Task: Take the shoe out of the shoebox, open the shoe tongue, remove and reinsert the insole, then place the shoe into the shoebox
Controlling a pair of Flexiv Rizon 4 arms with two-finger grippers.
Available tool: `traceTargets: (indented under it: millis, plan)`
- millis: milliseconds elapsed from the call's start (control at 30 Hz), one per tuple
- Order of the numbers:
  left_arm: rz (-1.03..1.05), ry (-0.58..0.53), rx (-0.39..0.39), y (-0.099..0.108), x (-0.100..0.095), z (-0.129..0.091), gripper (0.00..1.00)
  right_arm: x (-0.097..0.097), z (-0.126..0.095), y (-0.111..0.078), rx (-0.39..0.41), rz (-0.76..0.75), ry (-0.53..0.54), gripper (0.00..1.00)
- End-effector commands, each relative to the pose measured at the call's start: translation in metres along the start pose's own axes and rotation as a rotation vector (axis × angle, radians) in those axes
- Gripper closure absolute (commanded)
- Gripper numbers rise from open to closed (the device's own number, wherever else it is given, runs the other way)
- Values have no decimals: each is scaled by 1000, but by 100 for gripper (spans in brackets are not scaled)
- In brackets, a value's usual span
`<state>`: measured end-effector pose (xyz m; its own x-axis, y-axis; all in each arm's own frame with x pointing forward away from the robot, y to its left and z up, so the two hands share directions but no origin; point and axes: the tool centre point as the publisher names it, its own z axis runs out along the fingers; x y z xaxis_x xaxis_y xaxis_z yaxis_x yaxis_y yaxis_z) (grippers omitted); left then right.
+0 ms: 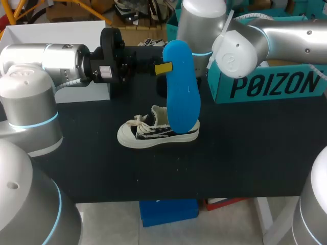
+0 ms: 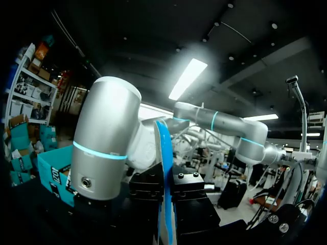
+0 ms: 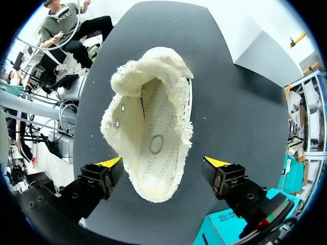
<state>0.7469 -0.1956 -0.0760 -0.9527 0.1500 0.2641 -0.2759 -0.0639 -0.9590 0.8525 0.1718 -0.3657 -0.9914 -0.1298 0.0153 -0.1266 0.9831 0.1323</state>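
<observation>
Head overhead, wrists close (shoe (image 1: 158, 130) shared)

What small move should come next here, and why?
Probably the right gripper moves back from over the shoe. The left gripper holds the blue insole upright above the shoe, whose opening looks empty in the right wrist view, and the right gripper hangs open over it.

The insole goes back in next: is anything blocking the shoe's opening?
Nothing lies inside the shoe; its opening is bare. But the right gripper hangs open directly above it, fingers either side of it, where the insole would come down.
</observation>
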Motion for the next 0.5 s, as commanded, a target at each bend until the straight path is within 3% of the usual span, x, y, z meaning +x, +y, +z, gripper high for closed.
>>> traceTargets:
  millis: [33,500]
  plan:
    - [1,-5,2,1,0,2,100,0,2,0,-9,3,0,0]
    - [1,-5,2,1,0,2,100,5,-1,-15,-121,21,-25,0]
